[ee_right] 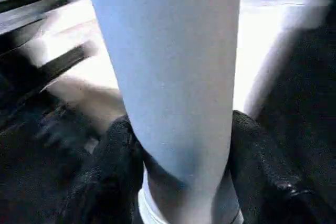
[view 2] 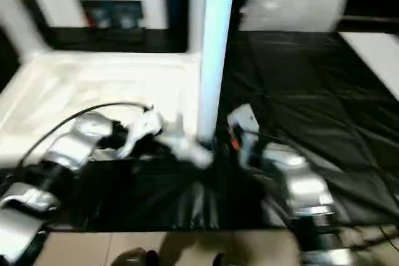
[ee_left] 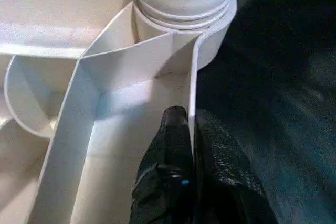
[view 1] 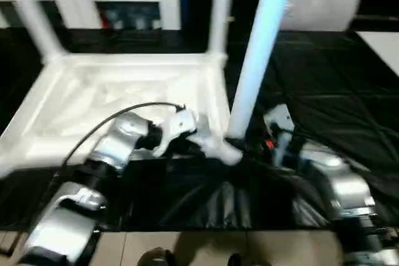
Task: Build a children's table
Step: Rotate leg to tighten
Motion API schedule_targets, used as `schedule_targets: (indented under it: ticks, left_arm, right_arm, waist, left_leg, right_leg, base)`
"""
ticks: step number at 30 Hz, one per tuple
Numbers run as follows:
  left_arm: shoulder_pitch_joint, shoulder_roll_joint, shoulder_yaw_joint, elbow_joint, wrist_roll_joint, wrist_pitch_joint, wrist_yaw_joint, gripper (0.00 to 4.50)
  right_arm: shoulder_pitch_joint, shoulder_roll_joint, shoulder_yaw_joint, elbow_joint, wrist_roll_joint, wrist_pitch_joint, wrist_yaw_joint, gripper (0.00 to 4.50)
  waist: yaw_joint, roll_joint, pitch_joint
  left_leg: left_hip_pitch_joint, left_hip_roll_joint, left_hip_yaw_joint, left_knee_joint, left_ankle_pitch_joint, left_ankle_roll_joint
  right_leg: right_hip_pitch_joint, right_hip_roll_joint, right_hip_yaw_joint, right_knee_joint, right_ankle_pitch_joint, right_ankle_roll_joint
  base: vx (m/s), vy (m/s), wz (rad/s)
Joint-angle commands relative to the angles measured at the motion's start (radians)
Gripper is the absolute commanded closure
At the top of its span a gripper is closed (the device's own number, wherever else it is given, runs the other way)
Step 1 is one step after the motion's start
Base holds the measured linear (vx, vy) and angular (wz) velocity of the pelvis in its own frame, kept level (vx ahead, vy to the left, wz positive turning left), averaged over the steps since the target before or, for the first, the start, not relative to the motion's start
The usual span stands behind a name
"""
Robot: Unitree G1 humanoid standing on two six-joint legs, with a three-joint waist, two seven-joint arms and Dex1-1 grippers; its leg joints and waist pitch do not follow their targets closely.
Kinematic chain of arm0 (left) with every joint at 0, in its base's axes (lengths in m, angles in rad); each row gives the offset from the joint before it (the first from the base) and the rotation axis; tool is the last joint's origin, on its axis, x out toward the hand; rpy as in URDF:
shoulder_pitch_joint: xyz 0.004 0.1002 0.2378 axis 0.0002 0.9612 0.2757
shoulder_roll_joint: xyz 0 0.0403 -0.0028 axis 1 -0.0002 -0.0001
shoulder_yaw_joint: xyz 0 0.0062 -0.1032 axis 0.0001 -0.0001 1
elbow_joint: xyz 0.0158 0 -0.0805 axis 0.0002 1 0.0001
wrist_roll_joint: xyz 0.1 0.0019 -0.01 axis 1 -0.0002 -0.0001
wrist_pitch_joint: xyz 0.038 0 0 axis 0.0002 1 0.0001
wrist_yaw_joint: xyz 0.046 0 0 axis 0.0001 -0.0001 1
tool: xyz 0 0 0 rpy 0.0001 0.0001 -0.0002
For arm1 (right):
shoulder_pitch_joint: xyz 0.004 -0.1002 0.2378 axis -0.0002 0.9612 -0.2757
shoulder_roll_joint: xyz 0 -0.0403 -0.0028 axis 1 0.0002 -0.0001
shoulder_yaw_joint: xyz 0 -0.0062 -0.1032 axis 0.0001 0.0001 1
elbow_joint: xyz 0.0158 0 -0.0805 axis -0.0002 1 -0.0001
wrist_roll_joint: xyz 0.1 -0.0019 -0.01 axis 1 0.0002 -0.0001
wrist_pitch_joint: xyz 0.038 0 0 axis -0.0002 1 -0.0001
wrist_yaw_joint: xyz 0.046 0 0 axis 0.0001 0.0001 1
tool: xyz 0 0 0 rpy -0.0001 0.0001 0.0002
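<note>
My right end effector (ee_right: 178, 182) wraps the long white tapered plastic leg (view 1: 259, 54) low down, a black finger (ee_right: 113, 174) on each side, pressed to its sides. The leg stands nearly upright, long axis rising from the round corner socket (ee_left: 210, 35) nearest me on the white square ribbed plastic tabletop (view 1: 118, 101), which lies upside down on the black mat-covered table (view 1: 336, 91). My left end effector (ee_left: 190, 153) is pinched narrow on the thin rim wall (ee_left: 192, 90) just beside that socket (steadying the top, I judge). Two more legs (view 1: 219, 10) stand at the far corners. Twisting falls to my right arm.
</note>
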Motion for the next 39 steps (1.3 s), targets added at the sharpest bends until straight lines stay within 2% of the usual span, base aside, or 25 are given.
schedule_targets:
  ticks: [1, 2, 3, 4, 5, 6, 7, 8, 9, 10, 11, 12, 13, 15, 16, 19, 20, 22, 23, 24, 27, 31, 32, 35, 39]
  left_arm:
    - [-0.034, -0.11, -0.008, -0.01, -0.033, 0.016, 0.102, 4.5]
    - [-0.056, -0.156, 0.016, 0.015, -0.03, 0.046, 0.203, 4.5]
    - [-0.056, -0.156, 0.016, 0.015, -0.03, 0.046, 0.203, 4.5]
    - [-0.064, -0.175, 0.026, 0.022, -0.027, 0.062, 0.241, 4.5]
    - [-0.072, -0.198, 0.037, 0.029, -0.023, 0.074, 0.284, 4.5]
    - [-0.08, -0.223, 0.049, 0.035, -0.017, 0.08, 0.329, 4.5]
    - [-0.08, -0.223, 0.049, 0.035, -0.017, 0.08, 0.329, 4.5]
    - [-0.082, -0.231, 0.053, 0.038, -0.014, 0.081, 0.345, 4.5]
    - [-0.087, -0.244, 0.059, 0.041, -0.01, 0.082, 0.366, 4.5]
    - [-0.089, -0.25, 0.061, 0.041, -0.009, 0.083, 0.374, 4.5]
    - [-0.087, -0.244, 0.05, 0.032, 0.0, 0.079, 0.359, 4.5]
    - [-0.084, -0.235, 0.042, 0.024, 0.006, 0.077, 0.347, 4.5]
    - [-0.084, -0.235, 0.042, 0.024, 0.006, 0.077, 0.347, 4.5]
    - [-0.069, -0.211, 0.031, 0.01, 0.015, 0.075, 0.324, 4.5]
    - [-0.064, -0.203, 0.03, 0.008, 0.019, 0.072, 0.318, 4.5]
    - [-0.03, -0.149, 0.022, -0.023, 0.025, 0.057, 0.259, 4.5]
    - [-0.02, -0.135, 0.019, -0.033, 0.025, 0.057, 0.244, 4.5]
    - [0.003, -0.097, 0.011, -0.056, 0.024, 0.048, 0.203, 4.5]
    - [0.017, -0.073, 0.007, -0.068, 0.023, 0.043, 0.176, 4.5]
    - [0.024, -0.056, 0.003, -0.073, 0.024, 0.03, 0.156, 4.5]
    - [0.038, -0.025, -0.007, -0.082, 0.023, 0.009, 0.112, 4.5]
    - [0.065, 0.038, -0.038, -0.11, 0.017, -0.046, 0.006, 4.5]
    - [0.066, 0.043, -0.04, -0.112, 0.017, -0.051, -0.002, 4.5]
    - [0.083, 0.111, -0.08, -0.137, 0.023, -0.108, -0.108, 4.5]
    - [0.085, 0.161, -0.105, -0.141, 0.02, -0.17, -0.207, 4.5]
  right_arm:
    - [0.0, 0.095, 0.116, 0.069, -0.006, 0.063, -0.043, 2.52]
    - [-0.036, 0.168, 0.094, 0.138, -0.026, 0.047, -0.172, 2.52]
    - [-0.036, 0.168, 0.094, 0.138, -0.026, 0.047, -0.172, 2.52]
    - [-0.05, 0.196, 0.086, 0.161, -0.037, 0.042, -0.223, 2.52]
    - [-0.073, 0.229, 0.072, 0.195, -0.045, 0.032, -0.287, 2.52]
    - [-0.101, 0.262, 0.057, 0.23, -0.06, 0.02, -0.359, 2.52]
    - [-0.101, 0.262, 0.057, 0.23, -0.06, 0.02, -0.359, 2.52]
    - [-0.11, 0.273, 0.052, 0.242, -0.066, 0.016, -0.382, 2.52]
    - [-0.126, 0.292, 0.04, 0.261, -0.071, 0.006, -0.414, 2.17]
    - [-0.135, 0.303, 0.033, 0.271, -0.071, -0.003, -0.425, 1.96]
    - [-0.144, 0.306, 0.03, 0.271, -0.085, -0.03, -0.428, 1.82]
    - [-0.145, 0.304, 0.03, 0.267, -0.095, -0.045, -0.424, 1.75]
    - [-0.145, 0.304, 0.03, 0.267, -0.095, -0.045, -0.424, 1.75]
    - [-0.13, 0.282, 0.029, 0.26, -0.109, -0.081, -0.403, 1.45]
    - [-0.126, 0.271, 0.029, 0.262, -0.115, -0.097, -0.396, 1.45]
    - [-0.089, 0.189, 0.036, 0.225, -0.121, -0.147, -0.323, 1.25]
    - [-0.081, 0.167, 0.035, 0.212, -0.116, -0.157, -0.299, 1.06]
    - [-0.065, 0.115, 0.026, 0.181, -0.102, -0.175, -0.223, 0.92]
    - [-0.056, 0.08, 0.023, 0.161, -0.093, -0.188, -0.167, 0.85]
    - [-0.052, 0.054, 0.024, 0.149, -0.088, -0.194, -0.133, 0.73]
    - [-0.046, 0.003, 0.033, 0.131, -0.076, -0.213, -0.038, 0.54]
    - [-0.043, -0.1, 0.052, 0.114, -0.048, -0.217, 0.124, 0.13]
    - [-0.043, -0.107, 0.053, 0.114, -0.046, -0.217, 0.134, 0.13]
    - [-0.039, -0.195, 0.061, 0.099, 0.002, -0.208, 0.306, 0.13]
    - [-0.043, -0.257, 0.073, 0.092, 0.063, -0.184, 0.488, 0.29]
  waist:
    - [-0.011, 0.0, -0.036]
    - [-0.024, 0.012, -0.032]
    - [-0.034, 0.019, -0.028]
    - [-0.006, 0.049, -0.032]
    - [0.01, 0.036, -0.034]
    - [0.0, -0.01, -0.055]
    - [-0.009, -0.041, -0.047]
    - [0.013, -0.054, -0.045]
    - [0.025, -0.03, -0.037]
    - [0.014, -0.009, -0.043]
    - [0.002, -0.013, -0.046]
    - [0.004, 0.007, -0.059]
    - [-0.001, 0.002, -0.062]
    - [0.003, -0.006, -0.062]
    - [0.006, -0.006, -0.059]
    - [0.013, -0.008, -0.063]
    - [0.014, -0.012, -0.066]
    - [0.016, -0.01, -0.073]
    - [0.019, -0.013, -0.082]
    - [0.017, -0.011, -0.084]
    - [0.018, -0.013, -0.084]
    - [0.023, -0.014, -0.081]
    - [0.025, -0.02, -0.079]
    - [0.027, -0.016, -0.077]
    - [0.038, -0.02, -0.077]
  left_leg:
    - [0.038, 0.07, -0.064, -0.087, -0.611, -0.062]
    - [0.044, 0.074, -0.071, -0.092, -0.68, -0.071]
    - [0.045, 0.08, -0.073, -0.103, -0.738, -0.08]
    - [-0.053, 0.115, -0.063, -0.225, -0.936, -0.116]
    - [-0.046, 0.103, -0.033, -0.236, -0.926, -0.105]
    - [0.051, 0.065, -0.021, -0.171, -0.75, -0.128]
    - [0.074, 0.039, -0.039, -0.074, -0.622, -0.108]
    - [0.032, 0.01, -0.054, 0.034, -0.204, -0.011]
    - [-0.036, 0.035, -0.077, -0.023, -0.073, -0.007]
    - [-0.026, 0.061, -0.076, -0.082, -0.227, -0.052]
    - [-0.022, 0.068, -0.081, -0.09, -0.31, -0.063]
    - [0.013, 0.073, -0.075, -0.093, -0.432, -0.08]
    - [0.007, 0.07, -0.07, -0.099, -0.429, -0.066]
    - [-0.003, 0.065, -0.059, -0.098, -0.373, -0.022]
    - [0.0, 0.064, -0.054, -0.095, -0.366, -0.004]
    - [-0.007, 0.068, -0.053, -0.094, -0.325, 0.012]
    - [-0.01, 0.069, -0.05, -0.093, -0.286, 0.028]
    - [-0.013, 0.07, -0.044, -0.086, -0.212, 0.053]
    - [-0.017, 0.07, -0.042, -0.076, -0.141, 0.082]
    - [-0.018, 0.07, -0.037, -0.067, -0.076, 0.118]
    - [-0.022, 0.066, -0.031, -0.059, -0.057, 0.16]
    - [-0.013, 0.075, -0.024, -0.063, -0.106, 0.133]
    - [-0.013, 0.078, -0.022, -0.064, -0.112, 0.127]
    - [-0.01, 0.082, -0.02, -0.067, -0.134, 0.114]
    - [-0.005, 0.085, -0.018, -0.068, -0.159, 0.102]
  right_leg:
    - [0.009, -0.088, 0.022, -0.129, -0.745, -0.047]
    - [0.014, -0.081, 0.002, -0.136, -0.72, -0.035]
    - [0.016, -0.071, -0.014, -0.132, -0.689, -0.033]
    - [0.116, -0.019, -0.005, 0.098, -0.295, -0.077]
    - [0.092, -0.002, 0.003, 0.102, -0.181, -0.068]
    - [0.011, -0.046, 0.067, 0.026, -0.376, -0.082]
    - [-0.035, -0.096, 0.082, -0.072, -0.68, -0.073]
    - [0.008, -0.184, 0.109, -0.14, -0.932, -0.046]
    - [0.058, -0.168, 0.083, -0.101, -0.796, -0.068]
    - [0.035, -0.089, 0.058, -0.073, -0.613, -0.092]
    - [0.032, -0.07, 0.055, -0.054, -0.533, -0.101]
    - [0.017, -0.071, 0.068, -0.05, -0.41, -0.142]
    - [0.03, -0.074, 0.073, -0.045, -0.302, -0.178]
    - [0.04, -0.083, 0.073, -0.054, -0.291, -0.181]
    - [0.035, -0.088, 0.075, -0.062, -0.341, -0.175]
    - [0.041, -0.092, 0.076, -0.065, -0.367, -0.156]
    - [0.044, -0.09, 0.076, -0.062, -0.322, -0.158]
    - [0.046, -0.087, 0.075, -0.049, -0.21, -0.19]
    - [0.054, -0.086, 0.072, -0.034, -0.091, -0.213]
    - [0.05, -0.083, 0.071, -0.022, 0.024, -0.241]
    - [0.054, -0.083, 0.067, -0.019, 0.059, -0.27]
    - [0.05, -0.079, 0.068, -0.027, -0.05, -0.269]
    - [0.049, -0.077, 0.069, -0.025, -0.066, -0.267]
    - [0.044, -0.076, 0.071, -0.026, -0.085, -0.263]
    - [0.042, -0.074, 0.07, -0.024, -0.084, -0.275]
  base:
    - [0.0, 0.0, 0.0]
    - [-0.055, 0.042, -0.07]
    - [-0.065, 0.049, -0.1]
    - [-0.065, 0.049, -0.1]
    - [-0.056, 0.025, 0.03]
    - [0.0, 0.0, 0.0]
    - [0.0, 0.0, 0.0]
    - [0.124, -0.01, -0.35]
    - [0.085, 0.049, -0.38]
    - [0.085, 0.049, -0.38]
    - [0.0, 0.0, 0.0]
    - [0.0, 0.0, 0.0]
    - [0.0, 0.0, 0.0]
    - [0.0, 0.0, 0.0]
    - [0.0, 0.0, 0.0]
    - [0.0, 0.0, 0.0]
    - [0.0, 0.0, 0.0]
    - [0.0, 0.0, 0.0]
    - [0.0, 0.0, 0.0]
    - [0.06, -0.036, -0.04]
    - [0.0, 0.0, 0.0]
    - [0.0, 0.0, 0.0]
    - [0.0, 0.0, 0.0]
    - [0.0, 0.0, 0.0]
    - [0.0, 0.0, 0.0]
